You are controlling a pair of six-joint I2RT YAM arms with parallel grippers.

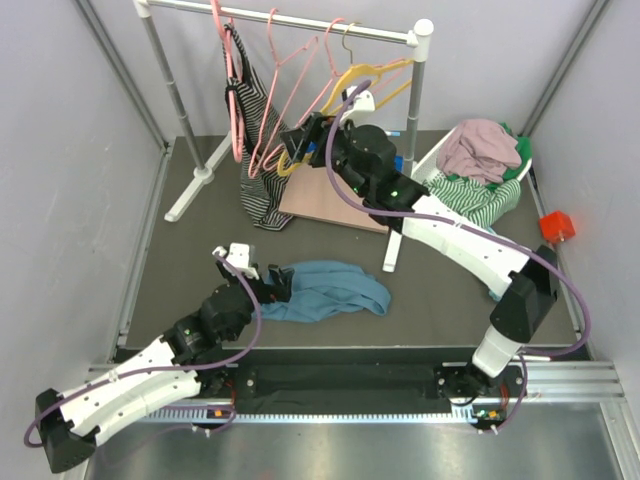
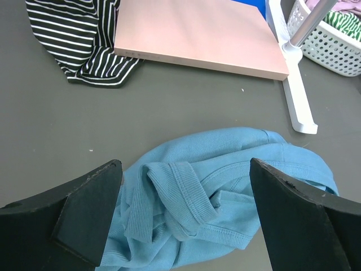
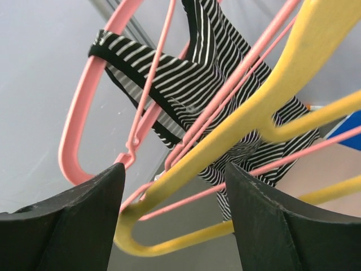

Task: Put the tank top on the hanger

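Note:
The teal tank top [image 1: 335, 290] lies crumpled on the dark table, and in the left wrist view the tank top [image 2: 225, 158] fills the space below my fingers. My left gripper [image 1: 272, 282] [image 2: 186, 209] hovers open over its left edge, with nothing held. The yellow hanger [image 1: 372, 78] hangs by its hook from the rack rail. My right gripper [image 1: 300, 146] is raised to the hanger's lower left end. In the right wrist view the hanger [image 3: 237, 118] has its curved end between the fingers of my right gripper [image 3: 175, 209], and the jaws stand apart around it.
The white pipe rack [image 1: 300, 22] holds pink hangers [image 1: 265, 100] and a black-and-white striped garment [image 1: 255, 150]. A pink board [image 1: 330, 205] lies under it. A white basket [image 1: 425, 160] of clothes stands at the right, beside the rack post [image 1: 405, 170]. A red object [image 1: 556, 226] is at the far right.

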